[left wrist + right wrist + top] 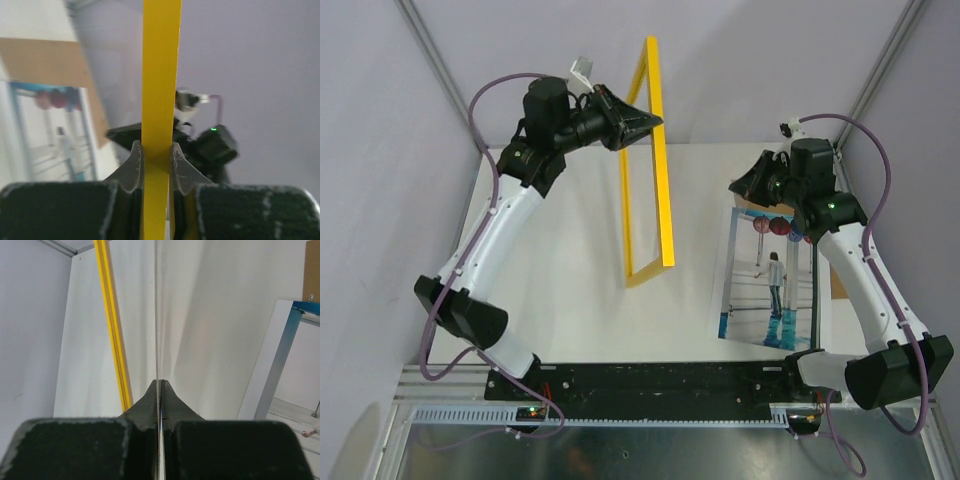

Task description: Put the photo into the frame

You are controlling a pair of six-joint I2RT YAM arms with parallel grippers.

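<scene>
Left tool (157, 149) clamps upright frame (161, 60), right tool (160, 386) nips thin sheet (158, 315)

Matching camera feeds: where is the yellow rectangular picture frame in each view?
Top external: yellow rectangular picture frame upright, upper centre.
Left wrist: the frame, a vertical bar at centre, in the left gripper.
Right wrist: the frame, thin strip upper left.
Shared landmark: the portrait photo print with blue railings.

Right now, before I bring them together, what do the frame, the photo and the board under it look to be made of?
By look: the frame is thin rigid bars with an even matte yellow coat, likely painted wood or plastic. Next, the photo is printed paper or card, white-bordered, lying flat. Last, the board is plain matte brown, probably cardboard or fibreboard.
</scene>
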